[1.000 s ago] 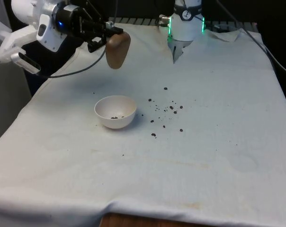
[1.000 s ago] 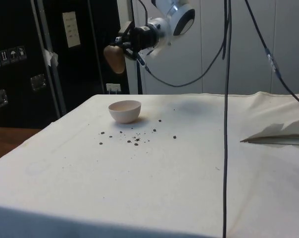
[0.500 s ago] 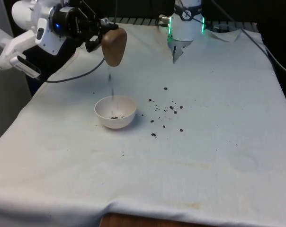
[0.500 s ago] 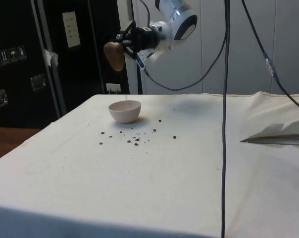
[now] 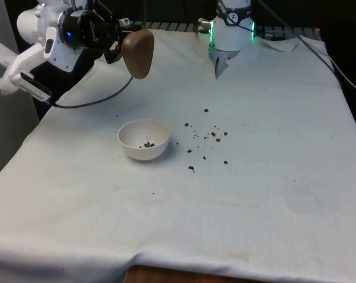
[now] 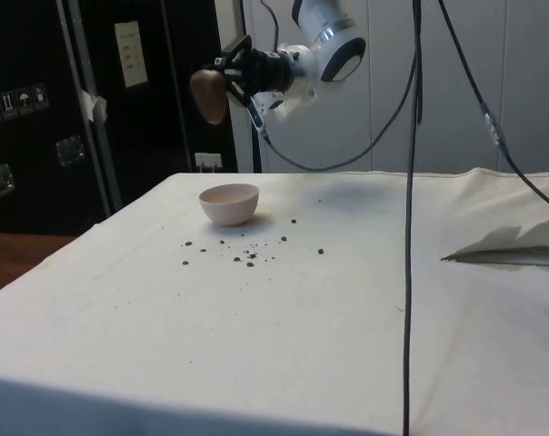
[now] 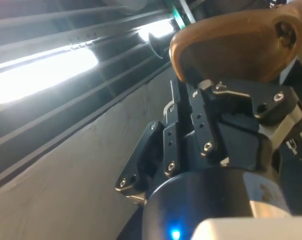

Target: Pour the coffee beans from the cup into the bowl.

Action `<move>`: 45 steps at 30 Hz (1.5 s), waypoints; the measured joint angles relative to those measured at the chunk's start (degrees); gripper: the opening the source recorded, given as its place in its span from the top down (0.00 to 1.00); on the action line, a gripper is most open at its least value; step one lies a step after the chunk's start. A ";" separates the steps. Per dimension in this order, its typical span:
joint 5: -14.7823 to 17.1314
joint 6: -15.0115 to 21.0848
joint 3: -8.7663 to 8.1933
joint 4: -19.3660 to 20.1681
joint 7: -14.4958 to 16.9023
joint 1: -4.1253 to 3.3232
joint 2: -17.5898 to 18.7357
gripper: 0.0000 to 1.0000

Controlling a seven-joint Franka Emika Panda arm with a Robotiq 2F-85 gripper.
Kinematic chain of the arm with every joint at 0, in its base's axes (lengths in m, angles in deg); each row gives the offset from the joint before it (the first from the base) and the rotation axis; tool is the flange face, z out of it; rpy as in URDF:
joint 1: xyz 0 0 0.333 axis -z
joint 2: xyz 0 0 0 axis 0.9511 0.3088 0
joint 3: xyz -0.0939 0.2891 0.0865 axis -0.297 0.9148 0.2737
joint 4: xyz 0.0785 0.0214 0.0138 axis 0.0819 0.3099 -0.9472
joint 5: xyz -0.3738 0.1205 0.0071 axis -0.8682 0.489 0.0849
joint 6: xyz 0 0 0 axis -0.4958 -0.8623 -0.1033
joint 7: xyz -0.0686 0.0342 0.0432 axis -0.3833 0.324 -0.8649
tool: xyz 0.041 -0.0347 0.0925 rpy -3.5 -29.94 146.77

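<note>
Your tool [image 5: 120, 42] pinches the upturned brown cup [image 5: 137, 53] above the white bowl [image 5: 144, 140], coffee beans [image 5: 206, 138] strewn beside it.

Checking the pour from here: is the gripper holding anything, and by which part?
Yes. The gripper holds the brown cup upturned above the bowl, gripped at the cup's side wall near its base end.

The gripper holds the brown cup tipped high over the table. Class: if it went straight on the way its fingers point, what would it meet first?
The gripper points sideways, not down, so past the cup the way looks free above the bowl; depth is uncertain.
</note>
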 measured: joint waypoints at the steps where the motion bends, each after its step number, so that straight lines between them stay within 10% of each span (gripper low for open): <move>1: 0.00 0.00 0.00 0.00 0.00 0.00 0.00 1.00; 34: 8.71 -7.73 -0.17 0.40 -4.18 0.17 2.52 1.00; 45: 7.91 -8.08 -0.46 0.92 -4.07 -1.09 0.29 1.00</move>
